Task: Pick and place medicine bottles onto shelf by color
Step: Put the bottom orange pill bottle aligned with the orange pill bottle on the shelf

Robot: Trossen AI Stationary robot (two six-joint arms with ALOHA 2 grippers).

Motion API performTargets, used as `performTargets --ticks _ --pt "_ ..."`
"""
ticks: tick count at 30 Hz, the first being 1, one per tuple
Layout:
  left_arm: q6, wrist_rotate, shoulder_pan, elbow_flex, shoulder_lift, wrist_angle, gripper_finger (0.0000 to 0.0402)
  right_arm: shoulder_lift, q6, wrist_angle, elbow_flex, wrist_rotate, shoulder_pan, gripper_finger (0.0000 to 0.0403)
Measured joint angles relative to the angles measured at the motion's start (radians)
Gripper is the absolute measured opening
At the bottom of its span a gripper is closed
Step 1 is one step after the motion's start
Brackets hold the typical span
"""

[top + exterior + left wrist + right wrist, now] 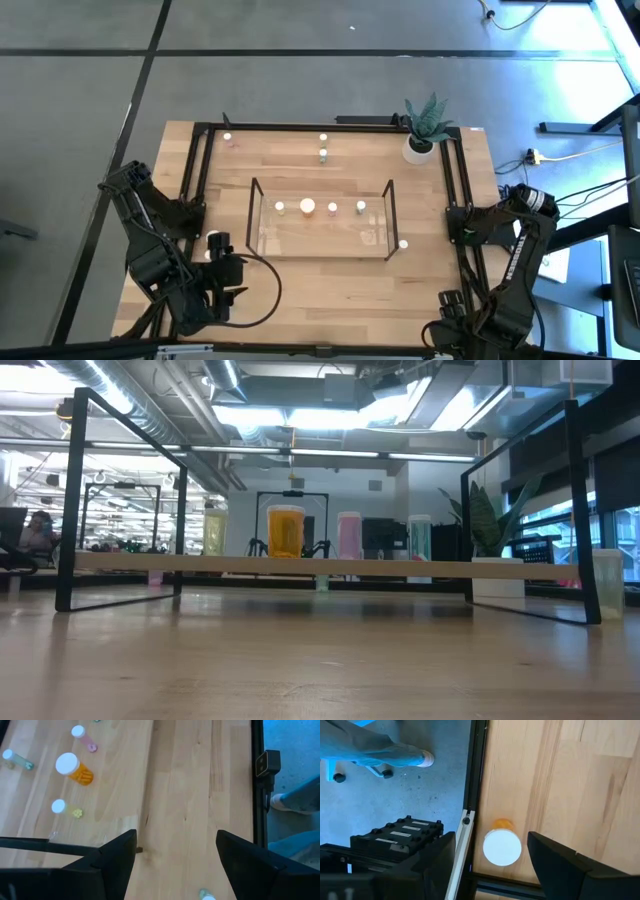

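Note:
The clear shelf stands mid-table; its board carries a yellowish, an orange, a pink and a greenish bottle, all upright. My right gripper hangs open at the table's right edge, pointing down over an upright orange bottle with a white cap; its fingers are well above the cap. My left gripper waits open left of the shelf, with a small bottle far below it.
Loose bottles stand at the far left, far middle and by the shelf's right end. A potted plant sits far right. The black table frame runs right beside the orange bottle. A person's shoe shows on the floor.

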Motion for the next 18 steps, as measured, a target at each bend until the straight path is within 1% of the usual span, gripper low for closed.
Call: performTargets --ticks 18 --pt "0.000 0.000 0.000 0.000 0.000 0.000 0.0267 0.000 0.019 -0.003 0.000 -0.001 0.000 0.0249"
